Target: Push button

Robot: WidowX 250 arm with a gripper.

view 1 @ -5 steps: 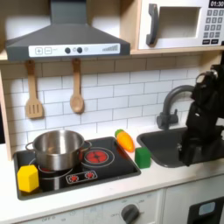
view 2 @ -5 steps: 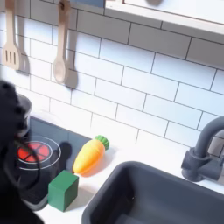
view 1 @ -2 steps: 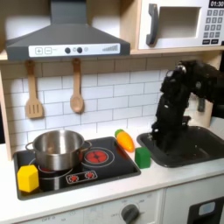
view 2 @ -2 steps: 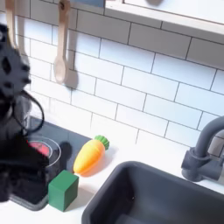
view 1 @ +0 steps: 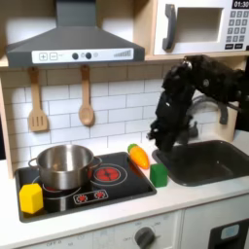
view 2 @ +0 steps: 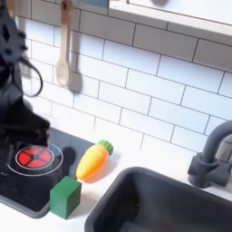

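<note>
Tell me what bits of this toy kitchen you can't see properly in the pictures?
- Gripper: in the first exterior view it is a dark blur, so open or shut cannot be told.
- Inside the pot: its rim hides the bottom in the first exterior view.
- Faucet: cut off by the second exterior view's right edge.
- Stove buttons: too small to read in the first exterior view.
</note>
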